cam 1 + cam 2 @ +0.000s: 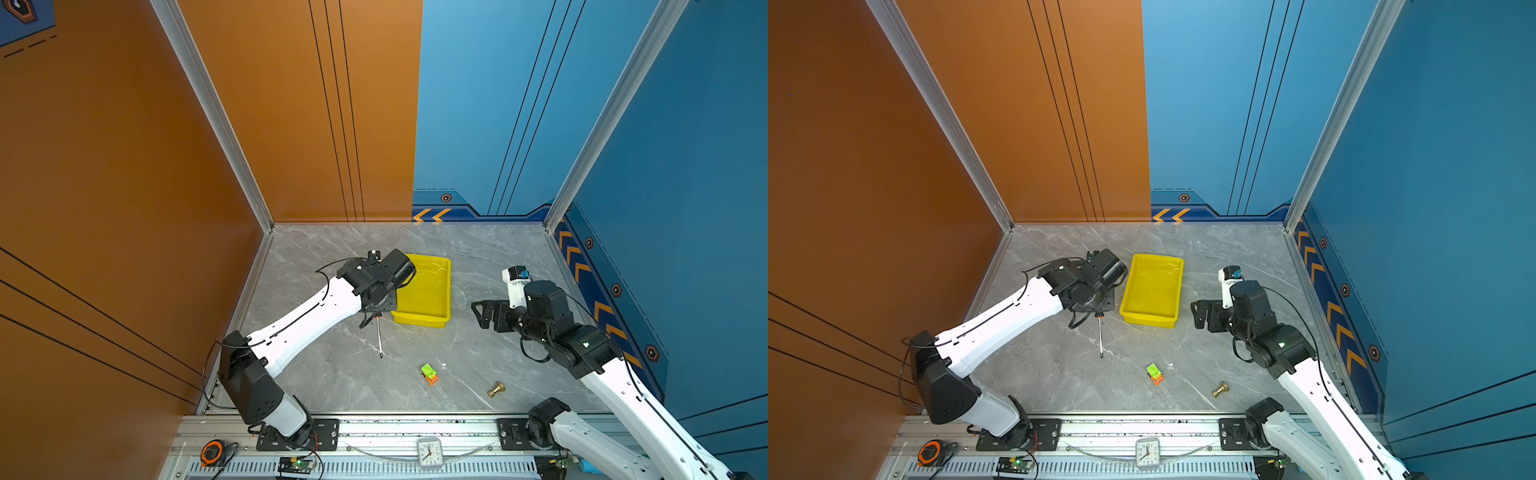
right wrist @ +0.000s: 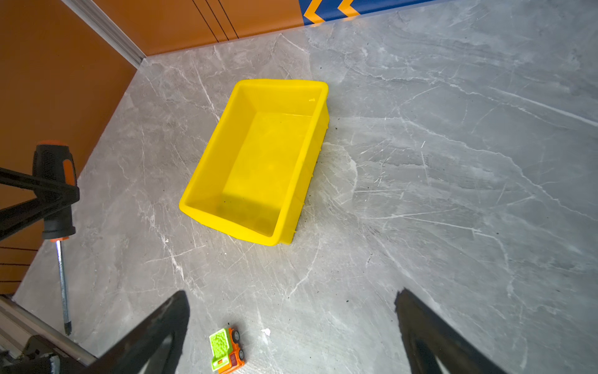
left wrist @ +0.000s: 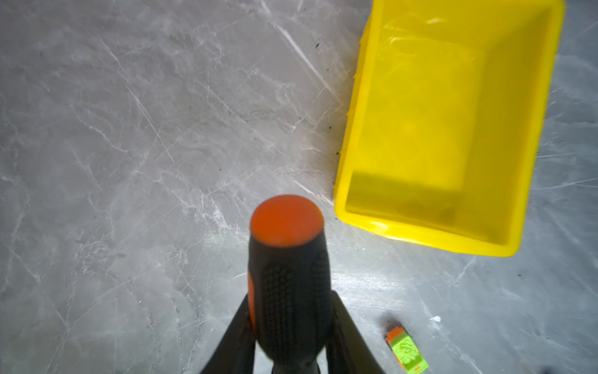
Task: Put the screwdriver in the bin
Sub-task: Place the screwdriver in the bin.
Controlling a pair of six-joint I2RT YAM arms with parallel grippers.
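My left gripper (image 1: 372, 318) (image 3: 290, 296) is shut on the black handle of the screwdriver (image 1: 379, 338) (image 1: 1100, 336) (image 3: 289, 275). The handle's orange end points up and the thin metal shaft (image 2: 62, 285) points down towards the table. I cannot tell whether the tip touches the table. The screwdriver is just left of the near left corner of the yellow bin (image 1: 419, 320) (image 1: 1150, 320) (image 3: 420, 239) (image 2: 226, 226), outside it. Nothing lies in the bin. My right gripper (image 1: 478, 316) (image 2: 291, 296) is open and holds nothing, to the right of the bin.
A green and orange toy truck (image 1: 429, 373) (image 2: 226, 351) lies in front of the bin. A small brass fitting (image 1: 495, 389) lies to its right. Walls close the table's left, back and right. A clock (image 1: 430, 453) and tape measure (image 1: 212, 453) sit on the front rail.
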